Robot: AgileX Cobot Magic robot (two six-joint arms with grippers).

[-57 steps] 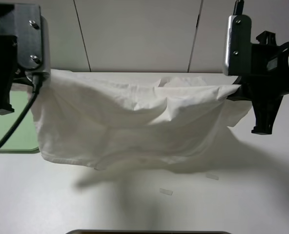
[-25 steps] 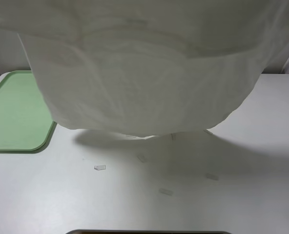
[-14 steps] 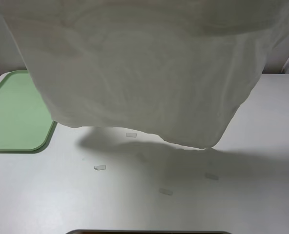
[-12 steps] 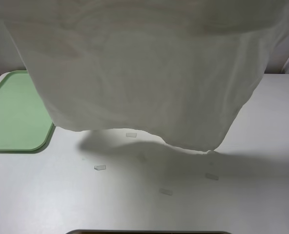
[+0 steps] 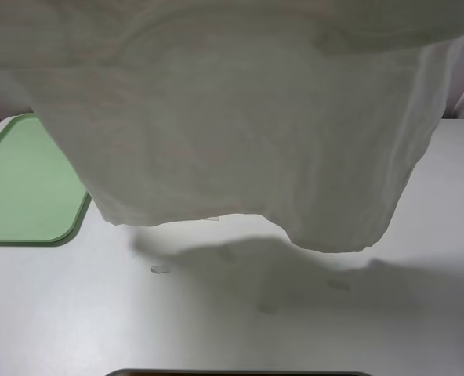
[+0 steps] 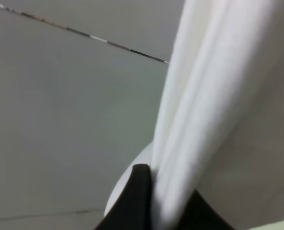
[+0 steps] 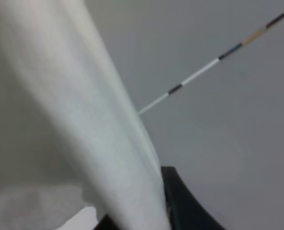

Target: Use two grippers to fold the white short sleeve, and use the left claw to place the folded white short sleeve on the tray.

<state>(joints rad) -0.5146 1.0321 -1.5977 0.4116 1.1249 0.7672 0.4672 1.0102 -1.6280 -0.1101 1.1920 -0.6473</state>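
— What sits on the surface under me?
— A pale green tray at its edge on my left. A few small tape strips lie scattered near the middle, apart from each other.

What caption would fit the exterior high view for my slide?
The white short sleeve hangs spread above the table, the green tray bare at the left.

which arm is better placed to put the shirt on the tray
Left, probably: the tray lies on its side of the table, and the left end effector is shut on the shirt. Folding is not yet done.
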